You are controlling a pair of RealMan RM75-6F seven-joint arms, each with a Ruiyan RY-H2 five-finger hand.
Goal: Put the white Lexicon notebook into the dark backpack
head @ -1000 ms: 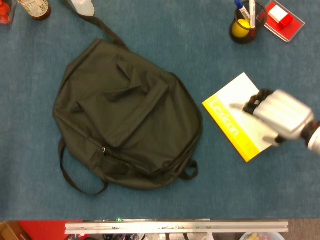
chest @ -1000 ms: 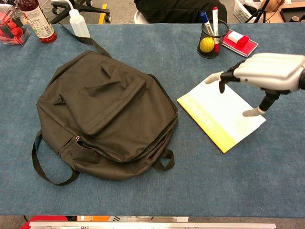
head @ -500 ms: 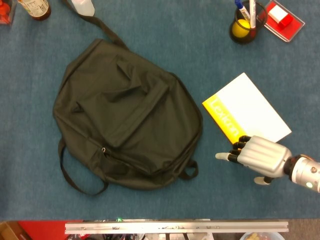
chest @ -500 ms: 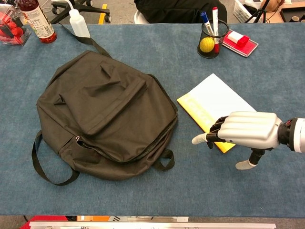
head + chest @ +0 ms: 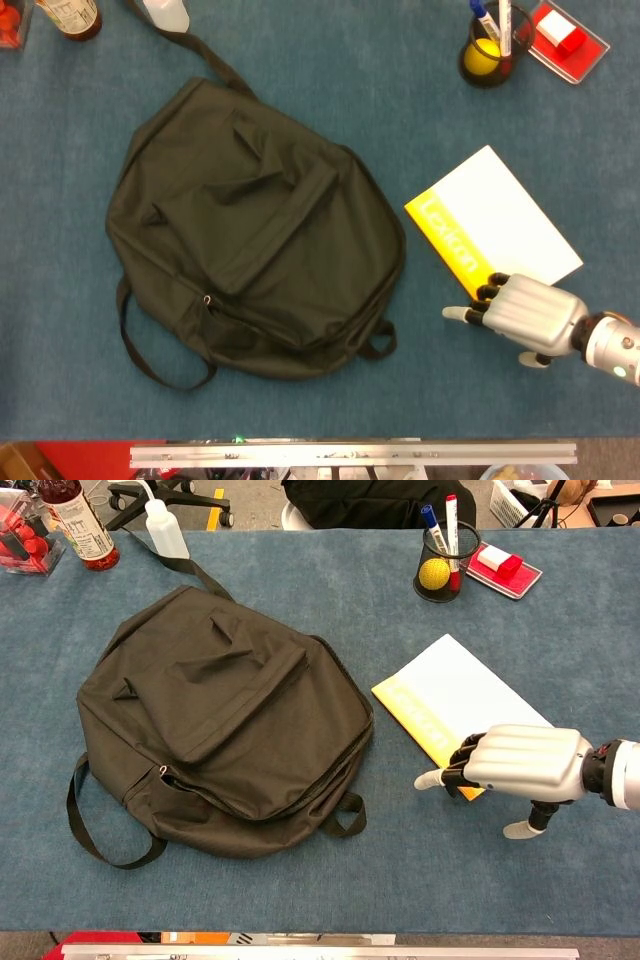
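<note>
The white Lexicon notebook, with a yellow band along its spine, lies flat on the blue table at the right. The dark backpack lies flat to its left, and an opening shows along its near edge. My right hand sits palm down at the notebook's near corner. Its fingers are bent over the yellow edge, its thumb is held apart, and it holds nothing. My left hand is outside both views.
A mesh pen cup and a tray with a red-and-white box stand at the back right. A bottle and a squeeze bottle stand at the back left. A backpack strap loop lies near the front.
My right hand left the notebook's top and came down toward the near edge. It then shifted slightly right, onto the near corner. Notebook and backpack have not moved.
</note>
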